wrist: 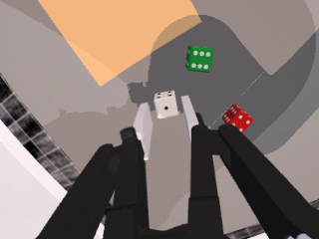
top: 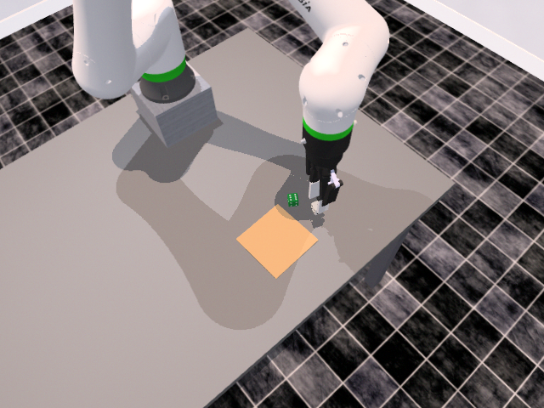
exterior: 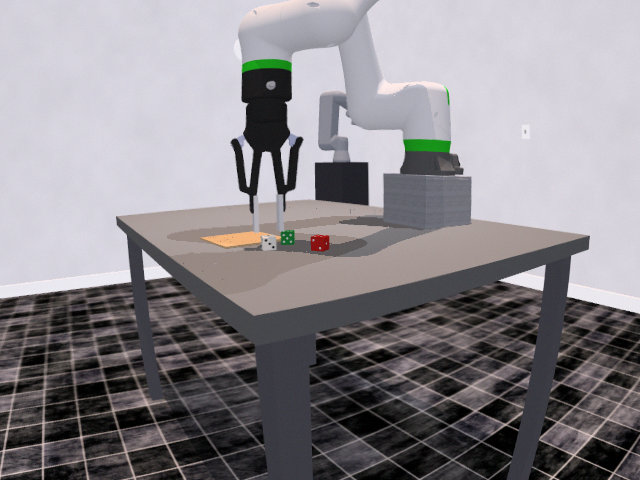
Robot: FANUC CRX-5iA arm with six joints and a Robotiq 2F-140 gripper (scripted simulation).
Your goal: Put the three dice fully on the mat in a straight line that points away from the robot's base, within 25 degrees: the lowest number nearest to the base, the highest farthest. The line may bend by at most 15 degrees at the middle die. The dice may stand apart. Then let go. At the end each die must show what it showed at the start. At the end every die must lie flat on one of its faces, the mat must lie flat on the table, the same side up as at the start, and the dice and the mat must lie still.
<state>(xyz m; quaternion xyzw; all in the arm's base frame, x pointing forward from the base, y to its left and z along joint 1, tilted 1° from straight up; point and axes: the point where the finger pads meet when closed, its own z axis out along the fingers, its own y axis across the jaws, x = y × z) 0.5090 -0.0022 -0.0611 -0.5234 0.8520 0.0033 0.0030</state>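
Exterior view, left to right. Orange mat (exterior: 233,239) lies flat on the table (exterior: 392,268), left of the tool and slightly behind it from this side. No die on it.

Gripper (exterior: 267,229) hangs vertical, fingers pointing down, tips low over the table surface. Fingers are partly closed with a gap between the pads; nothing is gripped. Not touching any die as far as I can see.

White die (exterior: 268,242) sits on the table directly below the fingertips, just off the mat's near edge. In the wrist view it lines up in the gap between the two pads (wrist: 144,129), one pip up (wrist: 165,104). Whether the pads are already down at die level, I cannot tell.

Green die (exterior: 287,237) is just right of the tool, close to the white one but apart from it. Top face shows six in the wrist view (wrist: 199,59). It sits near the mat's corner, off the mat (top: 277,240).

Red die (exterior: 320,242) is further right, apart from the green one, on bare table. Wrist view (wrist: 237,119) shows it right of the fingers; I cannot count its top pips reliably. In the top view it is hidden behind the gripper (top: 319,206).

Grey pedestal (exterior: 454,204) carrying the arm is at far right, well apart from the dice.
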